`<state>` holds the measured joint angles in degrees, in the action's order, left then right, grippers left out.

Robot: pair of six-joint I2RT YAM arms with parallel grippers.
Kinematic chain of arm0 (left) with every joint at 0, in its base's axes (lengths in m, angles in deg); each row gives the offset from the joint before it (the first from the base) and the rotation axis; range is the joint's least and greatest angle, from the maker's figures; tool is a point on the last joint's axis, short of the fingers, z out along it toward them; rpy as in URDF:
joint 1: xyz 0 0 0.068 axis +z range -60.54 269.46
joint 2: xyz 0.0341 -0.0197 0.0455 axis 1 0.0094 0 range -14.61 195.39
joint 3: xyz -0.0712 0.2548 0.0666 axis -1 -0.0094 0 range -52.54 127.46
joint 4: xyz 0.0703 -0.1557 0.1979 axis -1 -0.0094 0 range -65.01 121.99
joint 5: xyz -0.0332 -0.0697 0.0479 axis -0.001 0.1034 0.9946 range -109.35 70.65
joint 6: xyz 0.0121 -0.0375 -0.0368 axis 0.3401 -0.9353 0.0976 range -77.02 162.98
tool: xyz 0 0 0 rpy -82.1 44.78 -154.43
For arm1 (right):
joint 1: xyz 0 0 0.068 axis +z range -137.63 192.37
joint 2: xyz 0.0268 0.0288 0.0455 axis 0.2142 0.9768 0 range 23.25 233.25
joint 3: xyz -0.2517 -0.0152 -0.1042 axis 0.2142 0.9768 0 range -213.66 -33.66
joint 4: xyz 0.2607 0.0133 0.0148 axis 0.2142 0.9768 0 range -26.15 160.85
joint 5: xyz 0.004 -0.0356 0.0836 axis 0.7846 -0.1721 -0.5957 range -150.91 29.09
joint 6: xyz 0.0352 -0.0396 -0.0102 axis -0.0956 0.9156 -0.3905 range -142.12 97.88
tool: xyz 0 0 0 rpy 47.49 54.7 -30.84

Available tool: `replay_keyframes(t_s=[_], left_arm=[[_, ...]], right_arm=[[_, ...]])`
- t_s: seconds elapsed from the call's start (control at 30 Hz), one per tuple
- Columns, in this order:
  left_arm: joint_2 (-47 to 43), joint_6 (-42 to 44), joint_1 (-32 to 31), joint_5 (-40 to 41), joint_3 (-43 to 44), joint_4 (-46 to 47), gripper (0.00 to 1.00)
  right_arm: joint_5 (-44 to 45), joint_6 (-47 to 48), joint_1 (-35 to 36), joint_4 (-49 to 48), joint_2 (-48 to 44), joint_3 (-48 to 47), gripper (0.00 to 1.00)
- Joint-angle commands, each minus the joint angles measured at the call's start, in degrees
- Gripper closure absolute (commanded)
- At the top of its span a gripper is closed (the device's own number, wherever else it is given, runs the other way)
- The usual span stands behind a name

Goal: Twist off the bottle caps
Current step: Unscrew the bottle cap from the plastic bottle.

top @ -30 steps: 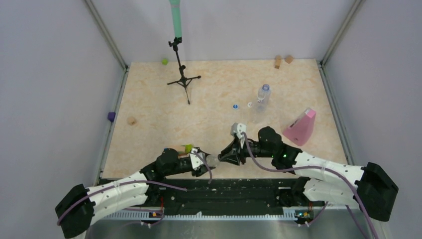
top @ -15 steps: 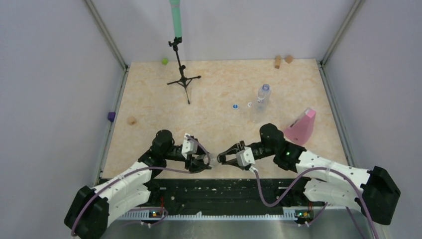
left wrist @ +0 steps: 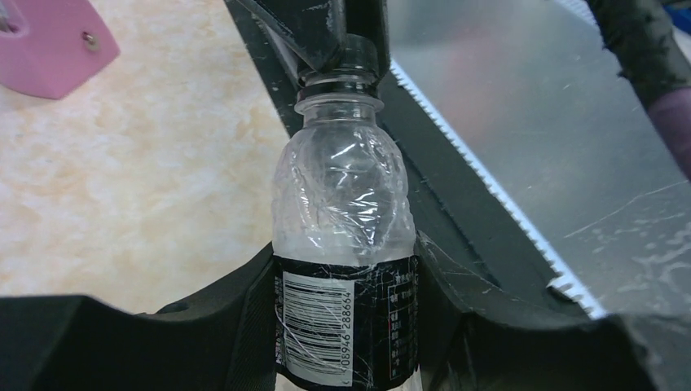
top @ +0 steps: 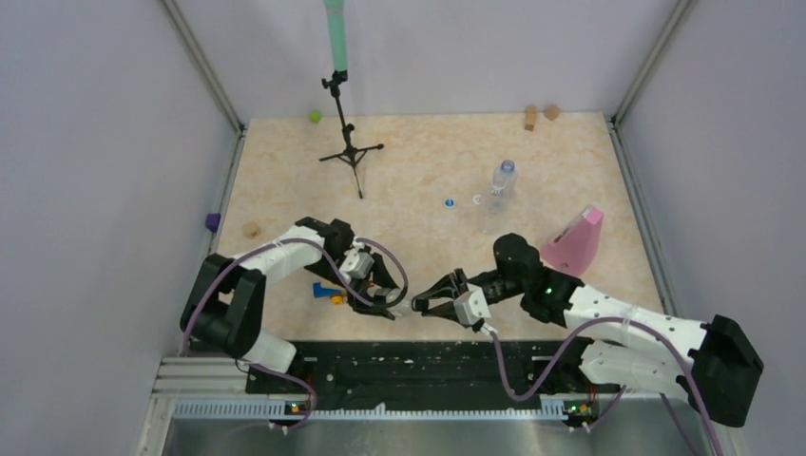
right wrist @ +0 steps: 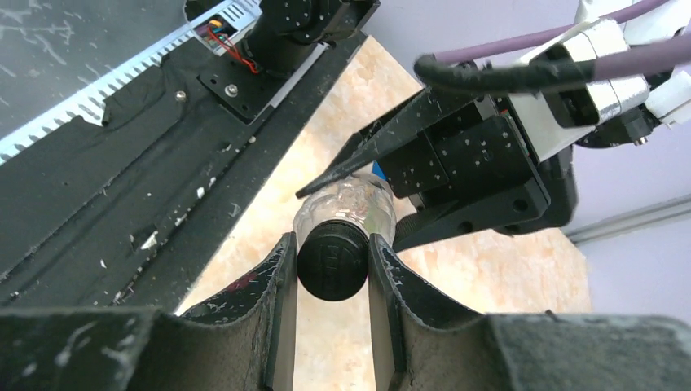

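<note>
Top external: left arm [top: 285,249] folded leftward, left claw [top: 393,308] still clamping bottle [left wrist: 342,204], right claw [top: 422,305] pinching cap [right wrist: 332,262].

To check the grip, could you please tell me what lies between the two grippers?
A clear bottle: the left gripper holds its body and the right gripper has its jaws shut on its black cap, shown in both wrist views.

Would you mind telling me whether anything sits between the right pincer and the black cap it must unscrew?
Nothing visible does: the right pincer is shut on the black cap, while the left pincer grips the bottle.
</note>
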<state>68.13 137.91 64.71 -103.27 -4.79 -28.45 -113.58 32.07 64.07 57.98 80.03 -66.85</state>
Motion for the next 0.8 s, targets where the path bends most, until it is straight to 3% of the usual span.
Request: replay_keyframes(t_s=[0.0, 0.03, 0.13, 0.27, 0.37, 0.43, 0.53, 0.7, 0.77], left_arm=[[2.7, 35.8, 0.4, -12.0, -1.4, -30.7, 1.00], [1.9, 36.2, 0.4, -12.2, -1.7, -30.6, 1.00], [-0.1, 36.3, 0.4, -12.2, -1.7, -30.6, 1.00], [-1.6, 36.3, 1.5, -12.1, -1.5, -30.6, 1.00], [-1.4, 36.6, 2.6, -12.1, -1.7, -30.6, 1.00], [-2.0, 37.5, 3.5, -12.2, -2.3, -30.6, 1.00], [-3.1, 38.8, 5.0, -12.2, -3.0, -30.5, 1.00], [-4.3, 37.9, 7.5, -12.3, -2.2, -30.5, 1.00], [-4.3, 37.3, 7.5, -12.2, -1.7, -30.5, 1.00]], right_arm=[[4.8, -4.4, -0.9, -4.7, -0.6, 3.2, 0.99], [6.0, -5.7, -0.9, -5.3, -0.6, 3.5, 0.95], [10.4, -16.3, -0.9, -14.7, -0.8, 5.7, 0.59], [15.0, -30.8, -0.8, -23.0, -2.6, 6.8, 0.41], [17.3, -43.7, -0.8, -26.9, -5.1, 7.1, 0.38], [19.6, -52.2, -0.7, -28.3, -6.9, 7.3, 0.27], [24.8, -64.3, -0.5, -26.9, -8.6, 6.7, 0.25], [39.6, -83.6, 0.0, -12.9, -8.4, 0.6, 0.24], [39.4, -88.8, 0.3, -8.7, -6.5, -1.8, 0.29]])
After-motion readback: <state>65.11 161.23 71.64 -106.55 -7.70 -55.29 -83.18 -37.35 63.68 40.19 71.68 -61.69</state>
